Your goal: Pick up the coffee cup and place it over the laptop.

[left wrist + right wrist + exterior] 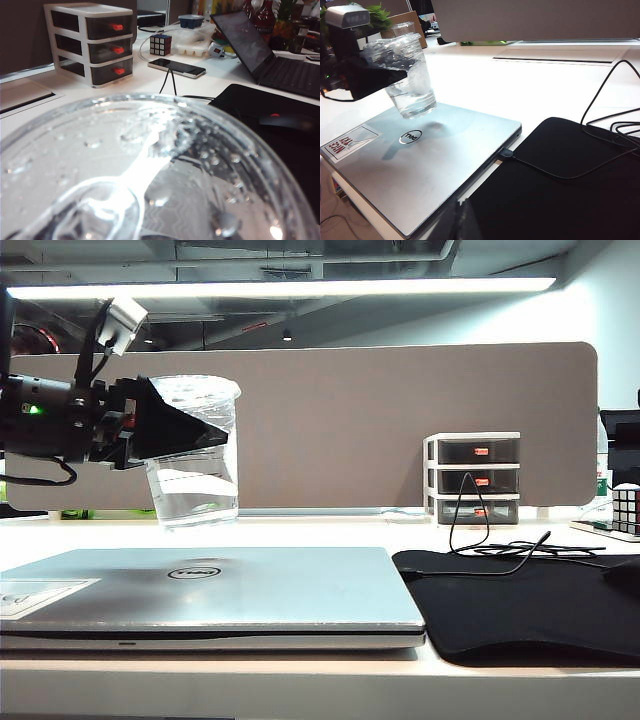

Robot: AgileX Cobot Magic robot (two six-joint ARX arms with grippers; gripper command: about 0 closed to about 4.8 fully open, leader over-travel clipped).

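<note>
Exterior view: left gripper grips the cup, held tilted in the air above the laptop near its back edge. Set down tilted, the cup could tip over. It is clear, ridged, lidded, part full of clear liquid. Right gripper's state: shut, empty.

Clear ridged plastic coffee cup held in left gripper, apparently above closed silver laptop; black mat right; plastic drawer unit behind.
</note>
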